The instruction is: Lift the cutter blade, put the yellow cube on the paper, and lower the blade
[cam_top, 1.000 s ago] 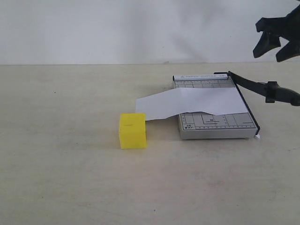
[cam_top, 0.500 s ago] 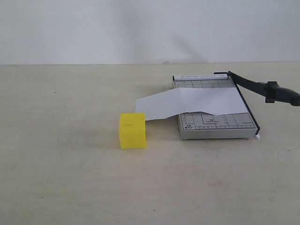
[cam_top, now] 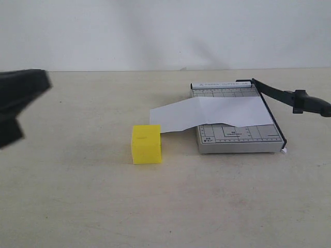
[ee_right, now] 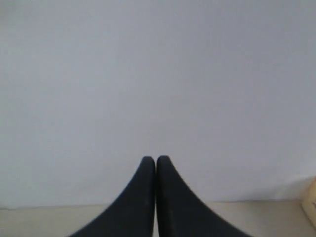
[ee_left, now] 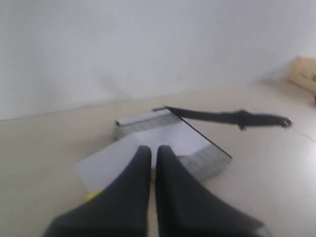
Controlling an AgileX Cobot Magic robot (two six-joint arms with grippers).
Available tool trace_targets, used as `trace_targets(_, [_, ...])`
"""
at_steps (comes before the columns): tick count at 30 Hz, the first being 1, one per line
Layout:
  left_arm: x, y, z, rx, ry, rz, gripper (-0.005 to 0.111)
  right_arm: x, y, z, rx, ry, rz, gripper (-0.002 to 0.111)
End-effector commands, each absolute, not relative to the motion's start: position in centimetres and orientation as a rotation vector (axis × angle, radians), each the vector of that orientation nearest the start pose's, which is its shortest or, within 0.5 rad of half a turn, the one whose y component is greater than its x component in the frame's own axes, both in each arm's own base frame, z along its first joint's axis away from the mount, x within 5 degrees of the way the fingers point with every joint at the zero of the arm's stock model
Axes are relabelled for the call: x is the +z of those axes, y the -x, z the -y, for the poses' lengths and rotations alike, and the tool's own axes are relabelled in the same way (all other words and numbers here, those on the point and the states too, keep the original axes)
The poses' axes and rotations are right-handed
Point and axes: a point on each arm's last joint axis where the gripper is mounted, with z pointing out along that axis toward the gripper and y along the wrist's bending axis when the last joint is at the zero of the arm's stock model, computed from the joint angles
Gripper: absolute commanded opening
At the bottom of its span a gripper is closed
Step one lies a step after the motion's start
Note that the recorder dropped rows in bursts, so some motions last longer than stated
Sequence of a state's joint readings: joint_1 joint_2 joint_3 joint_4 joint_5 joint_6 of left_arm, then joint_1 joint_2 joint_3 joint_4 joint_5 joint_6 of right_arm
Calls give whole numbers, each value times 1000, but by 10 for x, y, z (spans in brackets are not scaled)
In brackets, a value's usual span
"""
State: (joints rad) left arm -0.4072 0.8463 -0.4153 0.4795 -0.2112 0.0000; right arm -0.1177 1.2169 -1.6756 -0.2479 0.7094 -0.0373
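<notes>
The yellow cube (cam_top: 147,144) stands on the table, just left of the grey cutter board (cam_top: 240,139). The white paper (cam_top: 212,114) lies across the board, and its left end overhangs toward the cube. The cutter blade (cam_top: 289,97) is open, reaching out to the right from its hinge at the board's far corner. My left gripper (cam_top: 31,93) is a blurred black shape at the left edge, far from the cube. In the left wrist view its fingers (ee_left: 153,148) are shut and hold nothing, with the paper (ee_left: 111,163), blade (ee_left: 222,117) and a sliver of cube (ee_left: 94,195) beyond. My right gripper (ee_right: 156,159) is shut, empty and faces the wall.
A white wall runs behind the beige table (cam_top: 77,206). A tan object (ee_left: 306,74) sits at the far edge of the left wrist view, and a similar pale object (ee_right: 311,197) shows at the edge of the right wrist view.
The right gripper, seen at the top right one second ago, has left the exterior view. The left gripper has just entered at the left edge. Cube, paper and blade have not moved.
</notes>
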Motion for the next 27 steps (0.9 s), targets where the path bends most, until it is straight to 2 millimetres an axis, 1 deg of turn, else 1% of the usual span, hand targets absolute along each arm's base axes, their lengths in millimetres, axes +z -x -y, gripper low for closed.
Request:
trace_targets(1, [268, -173, 130, -150, -1103, -1438, 4, 505, -197, 48, -519, -69, -1690, 1])
trace_targets(4, [267, -182, 158, -240, -1148, -1412, 4, 481, -170, 38, -404, -85, -1612, 1])
trace_targets(8, [263, -201, 185, -315, -1153, -1459, 4, 437, -137, 28, -260, -125, -1577, 1])
trace_targets(9, [262, -206, 192, -320, -1163, -1462, 4, 422, -130, 27, -234, -143, -1594, 1])
trace_targets(12, [259, -222, 214, -310, -1206, -1475, 4, 376, -117, 25, -183, -204, -1720, 1])
trace_targets(14, [258, -231, 227, -285, -1240, -1488, 4, 345, -112, 25, -149, -263, -1857, 1])
trace_targets(15, [253, -237, 236, -272, -1263, -1507, 4, 331, -109, 25, -137, -296, -1938, 1])
trace_targets(17, [246, -247, 249, -255, -1288, -1536, 4, 310, -104, 24, -124, -350, -2106, 1])
trace_targets(19, [233, -256, 260, -240, -1311, -1579, 4, 297, -104, 23, -133, -341, -2267, 1])
trace_targets(21, [221, -266, 267, -219, -1326, -1619, 4, 287, -104, 22, -158, -265, -2406, 1])
trace_targets(23, [214, -278, 274, -185, -1333, -1664, 4, 279, -108, 22, -172, -181, -2514, 1])
trace_targets(25, [210, -288, 280, -146, -1335, -1697, 4, 274, -114, 22, -179, -124, -2564, 1])
trace_targets(27, [210, -301, 290, -130, -1325, -1699, 4, 271, -124, 23, -171, -120, -2571, 1])
